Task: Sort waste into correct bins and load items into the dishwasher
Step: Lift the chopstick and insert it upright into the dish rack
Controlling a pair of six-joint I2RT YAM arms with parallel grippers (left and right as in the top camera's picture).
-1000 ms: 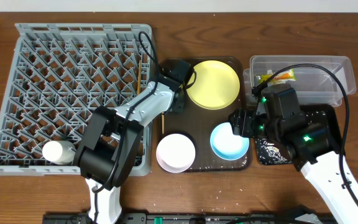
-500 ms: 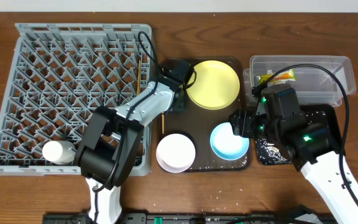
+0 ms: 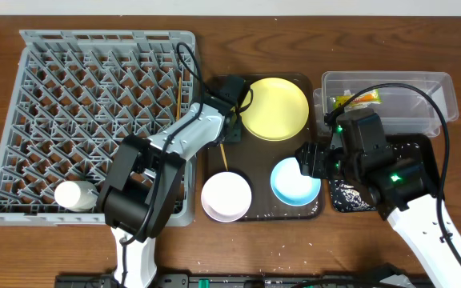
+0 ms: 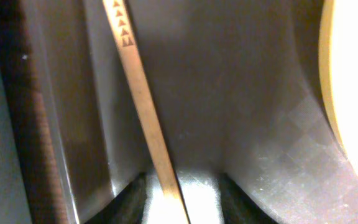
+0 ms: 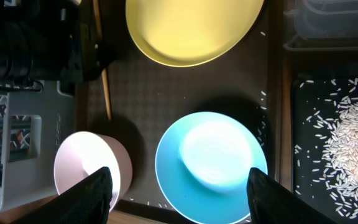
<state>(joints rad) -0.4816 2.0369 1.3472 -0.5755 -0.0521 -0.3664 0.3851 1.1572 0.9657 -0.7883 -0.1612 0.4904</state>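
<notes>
Overhead and wrist views. On the counter (image 3: 254, 48), the grey dish rack (image 3: 94, 104) fills the 9 o'clock side. It holds a white cup (image 3: 74, 194) at its 7 o'clock corner and a second chopstick (image 3: 184, 94) along its 3 o'clock edge.

The brown tray (image 3: 258, 156) at centre carries:
- yellow plate (image 3: 273, 108), 12 o'clock
- blue bowl (image 3: 290, 188), 5 o'clock
- pink-white bowl (image 3: 226, 196), 7 o'clock
- chopstick (image 4: 143, 106), tilted along the 9 o'clock side

The left claw (image 4: 182, 205) straddles this chopstick; it does not pinch it yet. The right claw (image 5: 179, 180) hangs spread wide above the blue bowl.

At 2 o'clock, the clear tub (image 3: 446, 88) holds the wrapper (image 3: 358, 99). At 4 o'clock, the black tray (image 3: 418, 156) holds rice (image 5: 353, 143).
</notes>
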